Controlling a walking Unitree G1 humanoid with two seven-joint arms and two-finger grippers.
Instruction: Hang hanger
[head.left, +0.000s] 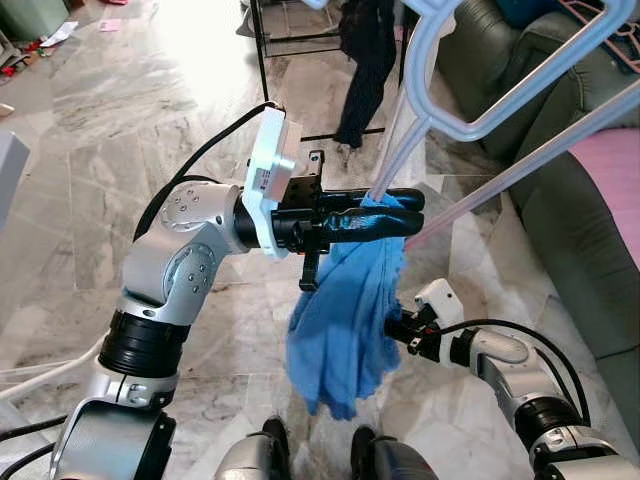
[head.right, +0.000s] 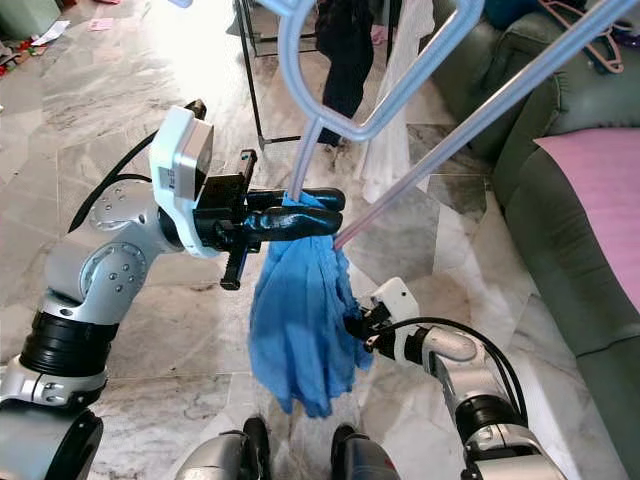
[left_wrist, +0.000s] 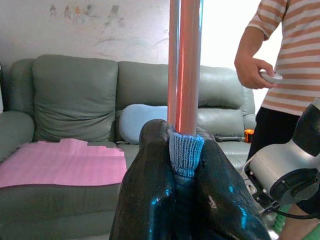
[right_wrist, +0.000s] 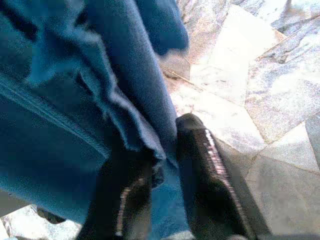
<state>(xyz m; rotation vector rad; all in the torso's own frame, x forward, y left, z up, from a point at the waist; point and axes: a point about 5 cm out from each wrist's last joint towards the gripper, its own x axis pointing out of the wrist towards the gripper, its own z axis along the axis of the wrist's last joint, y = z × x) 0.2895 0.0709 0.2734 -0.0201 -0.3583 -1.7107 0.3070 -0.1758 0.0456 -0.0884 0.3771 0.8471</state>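
The left gripper (head.left: 405, 212) is raised in front of the robot, its fingers closed on the top of a blue cloth (head.left: 345, 320) where it bunches around a pale hanger (head.left: 470, 125). The hanger rises up and to the right above a green sofa (head.left: 560, 200). The cloth hangs down over the marble floor (head.left: 120, 130). Lower down, the right gripper (head.right: 352, 328) pinches the cloth's right edge between nearly closed fingers (right_wrist: 207, 185). A person (left_wrist: 290, 75) in a striped shirt stands by the sofa, near a pink sheet (left_wrist: 65, 162).
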